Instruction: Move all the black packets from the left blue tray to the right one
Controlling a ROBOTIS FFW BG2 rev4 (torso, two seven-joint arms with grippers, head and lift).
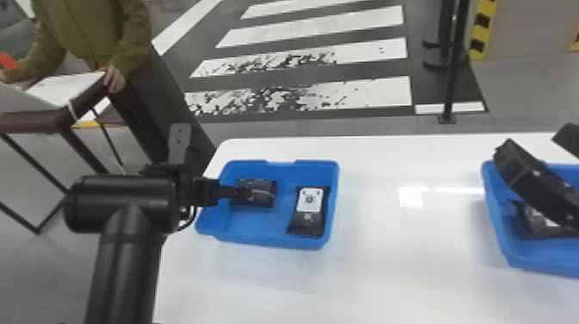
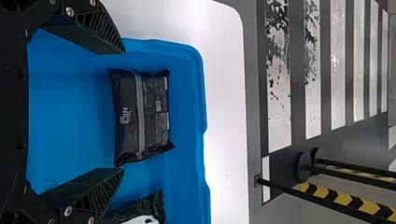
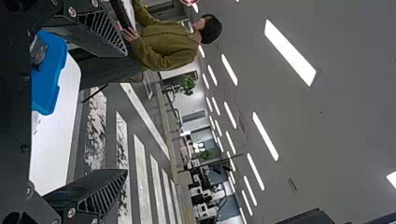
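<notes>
My left gripper (image 1: 227, 192) is over the left side of the left blue tray (image 1: 258, 244), beside a black packet (image 1: 258, 192). In the left wrist view that gripper (image 2: 124, 112) stands open, its fingers at either end of the black packet (image 2: 152, 116) and touching neither. A second packet, black with a white label (image 1: 308, 211), lies on the right of the same tray. The right blue tray (image 1: 499, 232) holds at least one black packet (image 1: 534, 226), partly covered by my right gripper (image 1: 534, 185). In the right wrist view the right gripper (image 3: 126, 112) is open with nothing between its fingers.
Both trays stand on a white table (image 1: 387, 280), with a wide stretch of tabletop between them. The table's far edge lies just behind the trays. A person stands at a dark cart (image 1: 64, 118) beyond the table at the back left.
</notes>
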